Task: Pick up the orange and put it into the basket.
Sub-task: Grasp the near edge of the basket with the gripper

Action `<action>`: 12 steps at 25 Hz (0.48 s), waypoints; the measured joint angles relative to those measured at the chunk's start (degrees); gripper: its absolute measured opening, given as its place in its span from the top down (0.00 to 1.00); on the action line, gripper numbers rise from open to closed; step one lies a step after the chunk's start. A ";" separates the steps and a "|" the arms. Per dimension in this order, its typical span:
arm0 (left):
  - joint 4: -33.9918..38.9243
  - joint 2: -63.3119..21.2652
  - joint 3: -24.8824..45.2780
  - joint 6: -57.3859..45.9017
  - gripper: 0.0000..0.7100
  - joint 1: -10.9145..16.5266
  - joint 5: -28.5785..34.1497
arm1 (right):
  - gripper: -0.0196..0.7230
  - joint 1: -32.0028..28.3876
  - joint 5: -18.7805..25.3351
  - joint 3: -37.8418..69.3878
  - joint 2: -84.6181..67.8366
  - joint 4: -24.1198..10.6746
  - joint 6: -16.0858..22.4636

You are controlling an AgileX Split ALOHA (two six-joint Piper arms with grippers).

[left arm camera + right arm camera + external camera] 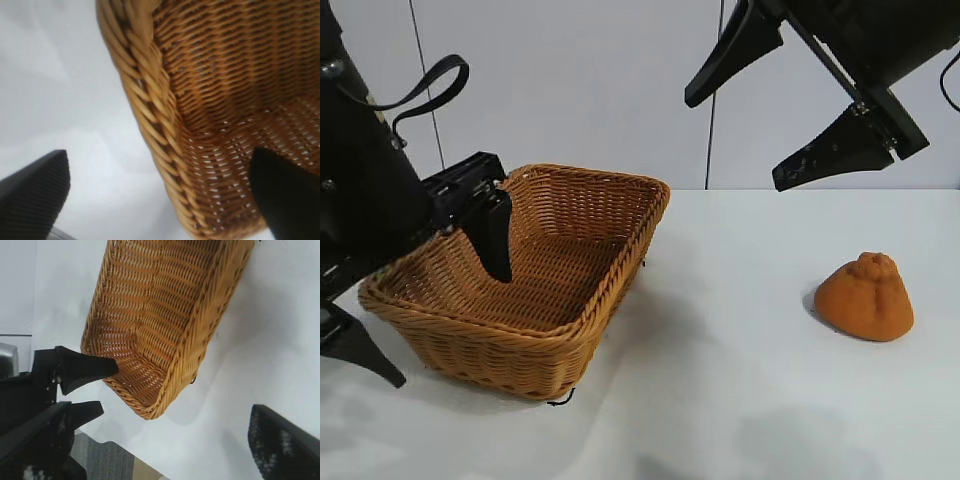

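Observation:
The orange [865, 297], dull and knobbly on top, sits on the white table at the right, well apart from both grippers. The tan wicker basket [582, 215] stands at the left with nothing visible inside. My left gripper [448, 328] is open and straddles the basket's near-left rim, with one finger [492, 235] inside and the other outside. In the left wrist view the basket wall [210, 75] runs between the open left gripper [160, 200]. My right gripper [734, 143] hangs open high above the table, between basket and orange, holding nothing. The right wrist view shows the basket [165, 305] beyond the open right gripper [157, 447]; the orange is out of that view.
A white wall stands behind the table [750, 400]. The table's edge [150, 460] and grey floor beyond it show in the right wrist view, near the basket's corner. A black strap [430, 90] loops off the left arm.

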 joint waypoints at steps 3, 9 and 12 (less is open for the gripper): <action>0.24 1.65 -1.44 -0.22 0.02 0.00 -0.22 | 0.10 0.00 0.00 0.00 0.00 -0.15 0.00; 2.55 4.94 -1.84 -2.02 0.02 1.46 0.25 | 0.10 0.00 0.05 0.00 0.00 -0.82 0.00; 2.68 6.10 -1.84 -2.40 0.02 2.63 0.06 | 0.10 0.00 0.05 0.00 0.00 -0.99 0.00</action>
